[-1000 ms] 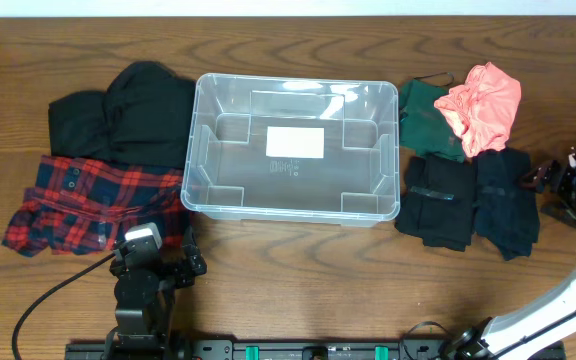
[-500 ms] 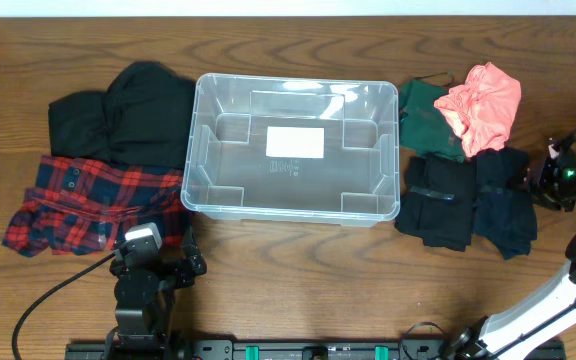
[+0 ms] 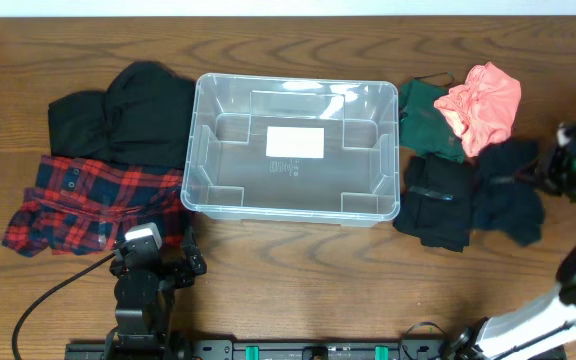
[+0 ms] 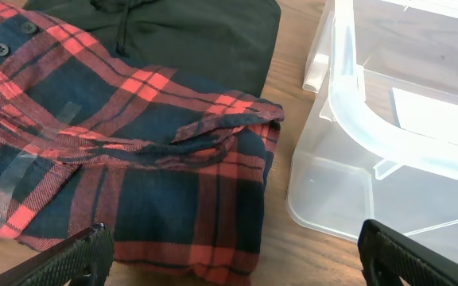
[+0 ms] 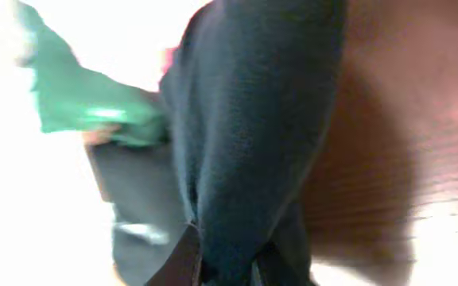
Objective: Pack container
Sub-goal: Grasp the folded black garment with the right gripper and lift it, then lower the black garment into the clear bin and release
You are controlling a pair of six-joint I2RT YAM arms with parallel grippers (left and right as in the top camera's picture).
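**Right gripper drags navy cloth, bin unfilled**

Since a second ago, the overhead view shows the right gripper [image 3: 560, 170] gone toward 12 o'clock along the table's 3 o'clock edge. It has pulled the soft dark navy garment [image 3: 508, 190] askew with it. The large clear plastic container [image 3: 193, 160], round-cornered with a white label [image 3: 295, 142] on its floor, sits mid-table and holds nothing. I judge packing barely begun, with every garment left to load. At its 9 o'clock lie a limp black garment [image 3: 128, 110] and a red-and-navy plaid flannel shirt [image 3: 88, 200]. At its 3 o'clock lie a green cloth [image 3: 423, 110], a crumpled coral-pink cloth [image 3: 483, 100] and a folded black piece [image 3: 438, 205].

From the left wrist, the left gripper [image 4: 237, 258] is spread wide and holds nothing, above the shirt's woven hem. The container's glossy corner is at 2 o'clock.

The right wrist view is blurred, but the fingers [image 5: 183, 254] pinch a fold of the matte navy fabric
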